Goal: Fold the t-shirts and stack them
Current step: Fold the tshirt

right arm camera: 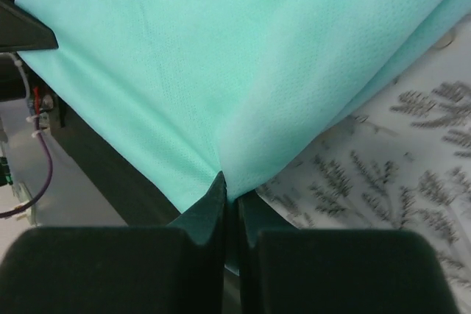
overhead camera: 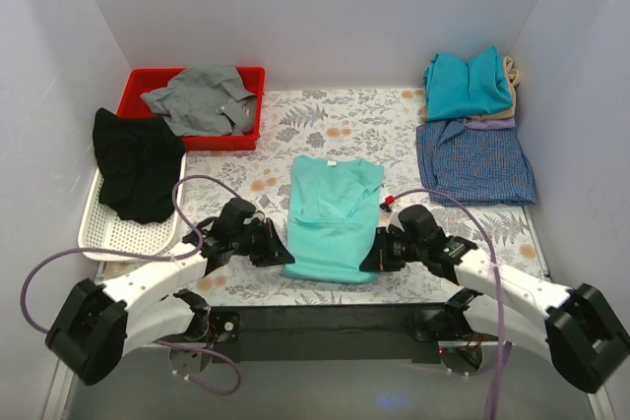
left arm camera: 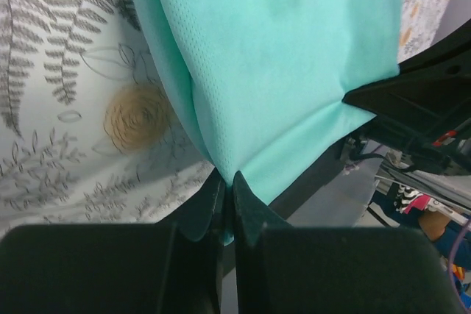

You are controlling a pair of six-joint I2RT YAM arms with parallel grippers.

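The mint-green tee (overhead camera: pixel 333 221) lies in the middle of the bench (overhead camera: pixel 325 125). Its sleeves are folded in, so it forms a long narrow rectangle with the collar at the far end. The left jaws are clenched on its near left hem corner and the right jaws on its near right corner. In both wrist views the thin cloth is pinched flat between black fingers (left arm camera: pixel 254 215) (right arm camera: pixel 210 207), and its knit shows a fine dotted mesh. Soft creases fan out from each pinch.

The bench cover is printed with grey ferns and tan roses. At far right, a teal-blue tee (overhead camera: pixel 468 84) tops a pile, with lavender (overhead camera: pixel 489 123) and beige (overhead camera: pixel 511 71) edges beneath, over a blue check shirt (overhead camera: pixel 474 162). At far left, a red crate (overhead camera: pixel 138 81) holds a crumpled grey shirt (overhead camera: pixel 202 100). A black garment (overhead camera: pixel 138 164) drapes over a white perforated tray (overhead camera: pixel 108 233).
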